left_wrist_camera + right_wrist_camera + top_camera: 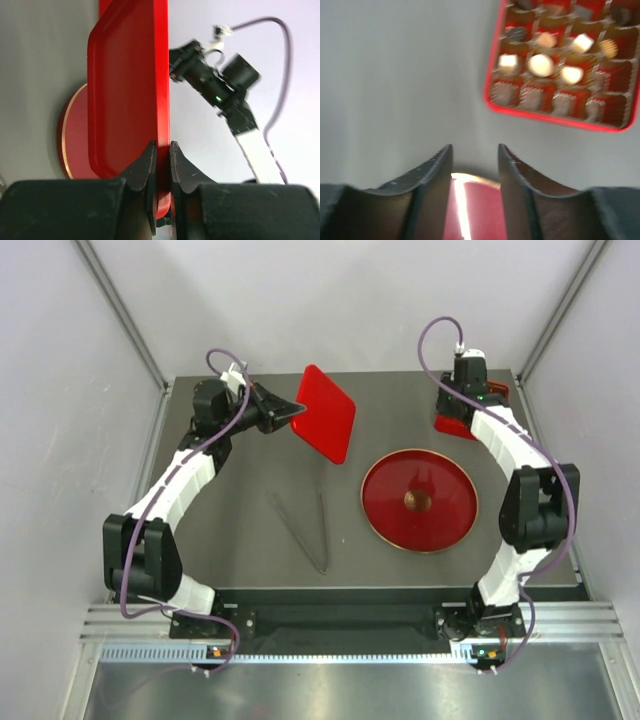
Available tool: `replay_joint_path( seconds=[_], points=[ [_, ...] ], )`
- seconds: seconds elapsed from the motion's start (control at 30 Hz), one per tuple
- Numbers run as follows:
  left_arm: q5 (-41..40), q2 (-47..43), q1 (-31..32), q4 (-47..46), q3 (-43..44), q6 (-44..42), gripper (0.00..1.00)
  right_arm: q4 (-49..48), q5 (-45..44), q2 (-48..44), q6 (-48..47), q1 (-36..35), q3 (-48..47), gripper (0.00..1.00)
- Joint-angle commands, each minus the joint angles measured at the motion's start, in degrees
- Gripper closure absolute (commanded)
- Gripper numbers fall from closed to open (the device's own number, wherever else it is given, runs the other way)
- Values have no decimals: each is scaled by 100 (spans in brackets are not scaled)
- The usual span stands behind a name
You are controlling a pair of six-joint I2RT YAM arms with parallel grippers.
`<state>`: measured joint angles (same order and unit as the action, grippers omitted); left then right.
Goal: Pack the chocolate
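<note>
The left gripper [162, 147] is clenched on the edge of the red lid [127, 90] and holds it on its side above the far part of the table [240, 540]. I think this is to leave the box [555, 105] uncovered until packing is complete. The right gripper [475, 150] grasps nothing: its jaws stand apart with only the surface between them, and it hangs near the box at the far right corner, probably because its work is there. The chocolate [540, 64] lies inside the box, about 11 small cream, tan and dark pieces, each in its own compartment. The picture is blurred, so the count is not sure, and the front row of compartments looks empty. The round red plate [418, 500] carries no pieces, only its gold emblem, so the packing seems almost finished. The tongs [305, 525] lie unused beside the plate. The table is dark grey and matte, closed in by pale plain walls [60, 390].
</note>
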<state>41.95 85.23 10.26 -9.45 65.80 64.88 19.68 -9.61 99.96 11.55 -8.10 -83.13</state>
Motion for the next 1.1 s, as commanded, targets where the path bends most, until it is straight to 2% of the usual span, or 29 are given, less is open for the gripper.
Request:
replay_joint_path(
  seconds=[0.0,0.23,0.53,0.73,1.07],
  points=[
    [348,-121,37,-1014,21,288,100,159,-50,304,-258,334,-659,60],
    [366,-7,64,-988,108,174,100,71,239,893,-443,564,-1100,67],
    [375,125,64,-918,108,77,100,-781,354,1447,-408,572,-1100,74],
    [418,231,64,-935,108,103,100,-949,486,2000,-337,529,-1363,78],
    [498,406,64,-971,179,86,100,-993,486,2326,-364,415,-1495,79]
  ],
)
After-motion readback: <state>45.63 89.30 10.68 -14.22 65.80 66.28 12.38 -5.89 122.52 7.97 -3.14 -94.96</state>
